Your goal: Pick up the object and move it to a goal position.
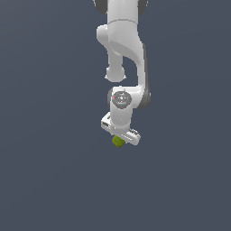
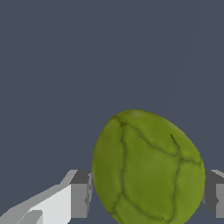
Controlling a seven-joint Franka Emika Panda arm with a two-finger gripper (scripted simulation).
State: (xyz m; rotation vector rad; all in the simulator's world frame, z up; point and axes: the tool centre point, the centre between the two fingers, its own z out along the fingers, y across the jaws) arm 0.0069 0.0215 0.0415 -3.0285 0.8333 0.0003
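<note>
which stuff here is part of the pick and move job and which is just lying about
Part of the job:
- green lumpy object, sitting between the jaws
- gripper, one finger on each side of it

Lying about:
- nothing else in view, only the plain grey floor

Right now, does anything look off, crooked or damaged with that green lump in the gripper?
Nothing stands out. The small olive-green veined lump sits between the white gripper's grey fingers, whole and uncracked. In the exterior view it shows just under the gripper, nothing spilled around it.
</note>
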